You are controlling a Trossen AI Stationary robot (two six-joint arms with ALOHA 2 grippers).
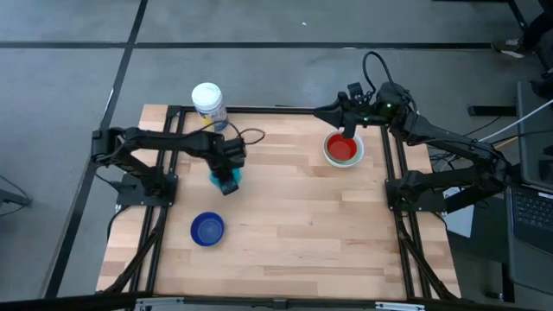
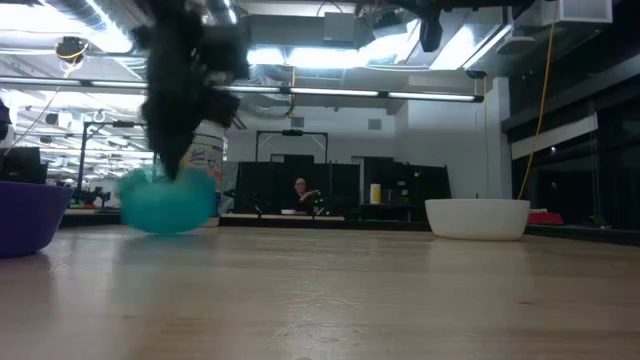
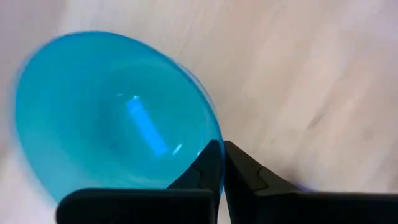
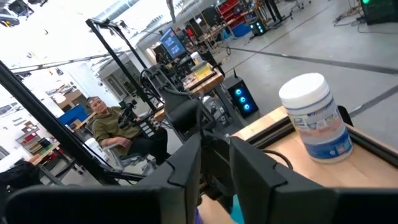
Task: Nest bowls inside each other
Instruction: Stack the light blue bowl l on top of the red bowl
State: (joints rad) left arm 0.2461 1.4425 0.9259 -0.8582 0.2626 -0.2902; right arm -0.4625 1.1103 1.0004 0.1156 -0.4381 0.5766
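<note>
Light blue translucent plastic fills the left wrist view: a small round light blue bowl (image 3: 112, 112) open side up, its rim pinched between the pressed-together jaws of the left gripper (image 1: 226, 180). Seen from above, this bowl sits toward the table's (image 1: 302, 233) left side, about midway between the far and near edges; in the low view its underside looks just off, or barely touching, the pale wooden table top.

A dark blue round plastic bowl (image 1: 207, 229) stands open side up near the left edge, closer to the near-left corner and apart from the held bowl. A white cylindrical container with a blue-and-yellow label (image 1: 208, 104) stands at the far edge, left of the middle.

Toward the far-right corner, a red round bowl sits inside a white round plastic bowl (image 1: 343, 150). The right gripper (image 1: 349, 130) is at their far rim; its jaws are part open with nothing between them. A person (image 4: 109, 127) sits in the room beyond.
</note>
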